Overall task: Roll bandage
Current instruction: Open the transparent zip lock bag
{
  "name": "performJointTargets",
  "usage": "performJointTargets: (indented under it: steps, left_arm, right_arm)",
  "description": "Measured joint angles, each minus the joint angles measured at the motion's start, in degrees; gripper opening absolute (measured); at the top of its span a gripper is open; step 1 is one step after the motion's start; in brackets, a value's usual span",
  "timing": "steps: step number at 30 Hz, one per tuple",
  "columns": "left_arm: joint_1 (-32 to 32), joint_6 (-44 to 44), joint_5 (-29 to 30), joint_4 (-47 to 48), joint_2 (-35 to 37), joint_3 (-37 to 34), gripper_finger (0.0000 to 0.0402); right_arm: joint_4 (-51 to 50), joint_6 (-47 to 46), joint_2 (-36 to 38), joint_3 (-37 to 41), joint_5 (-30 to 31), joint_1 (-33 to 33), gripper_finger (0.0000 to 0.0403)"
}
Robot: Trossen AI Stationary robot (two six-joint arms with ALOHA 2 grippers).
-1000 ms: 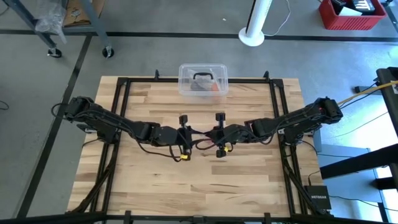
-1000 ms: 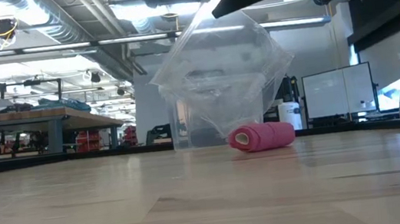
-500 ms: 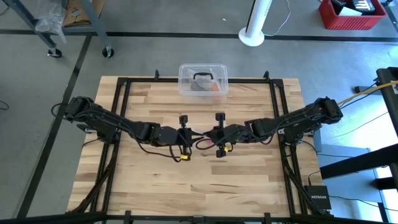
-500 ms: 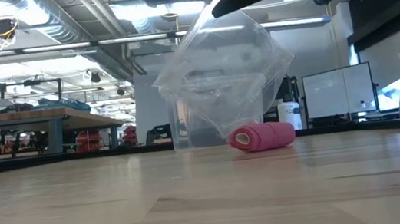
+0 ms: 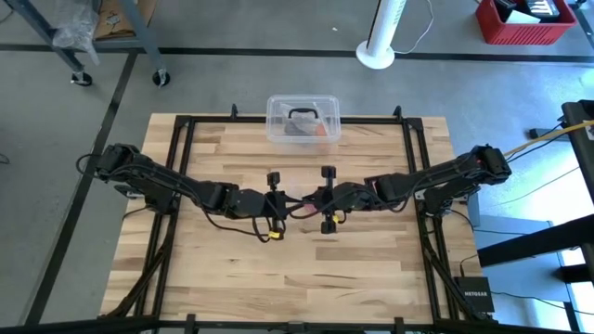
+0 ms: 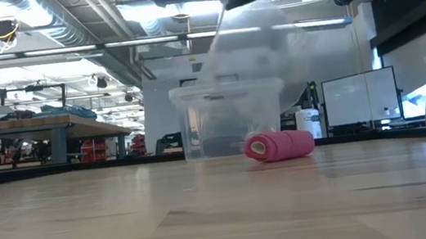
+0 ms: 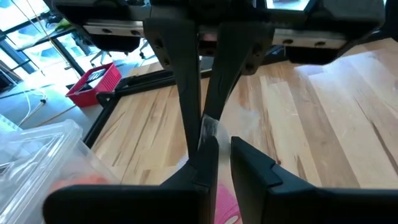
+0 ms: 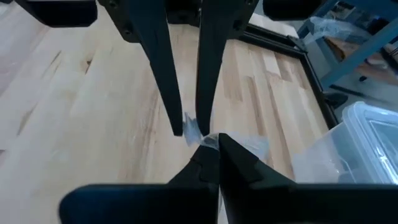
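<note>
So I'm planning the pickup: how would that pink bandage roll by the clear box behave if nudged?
The bandage lies on its side as a cylinder, so it would probably roll. It looks like soft wound fabric, likely light and squashy. Its loose end might unwind.

Bandage (image 6: 279,145), right of centre in the low view: pink roll, paler spiral at its end face. Counter (image 5: 371,269): light wood planks with tan and honey streaks, framed in black rails. Storage box (image 5: 303,119), upper centre of the high view: clear plastic, black handle, an orange-pink patch inside. Plastic bag (image 6: 258,56): clear, hazy white. Both arms: matt black; left gripper (image 5: 276,206) shows a yellow-orange spot. Floor (image 5: 232,79): grey, black tape lines. Crate (image 5: 524,20), upper right: red.
</note>
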State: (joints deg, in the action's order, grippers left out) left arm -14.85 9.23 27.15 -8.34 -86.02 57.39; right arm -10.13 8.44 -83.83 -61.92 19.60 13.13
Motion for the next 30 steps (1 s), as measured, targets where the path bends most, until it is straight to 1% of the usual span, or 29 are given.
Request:
performJointTargets:
  steps: [4, 14, 20, 23, 30]
  left_arm:
    - [0.00, 0.07, 0.01, 0.17, 0.00, 0.00, 0.0032]
    - [0.00, -0.04, 0.18, 0.07, 0.02, 0.00, 0.0033]
    - [0.04, -0.24, 0.26, 1.01, 0.01, -0.10, 0.0033]
    - [0.04, -0.25, 0.11, 1.35, -0.34, -0.24, 0.0033]
    - [-0.05, -0.01, 0.11, 0.73, 0.18, -0.17, 0.0033]
  right_arm:
    - [-2.24, -1.32, 0.00, -1.10, -0.46, 0.00, 0.0003]
    - [-3.88, -6.34, 0.00, -2.81, -1.09, 0.02, 0.0002]
    - [-5.64, -9.77, 0.03, -5.10, 1.35, 0.04, 0.0001]
    - [-5.91, -11.34, 0.40, -5.98, 1.43, 0.09, 0.0001]
    - [-8.72, -12.42, 0.22, -6.77, 3.11, 1.70, 0.0001]
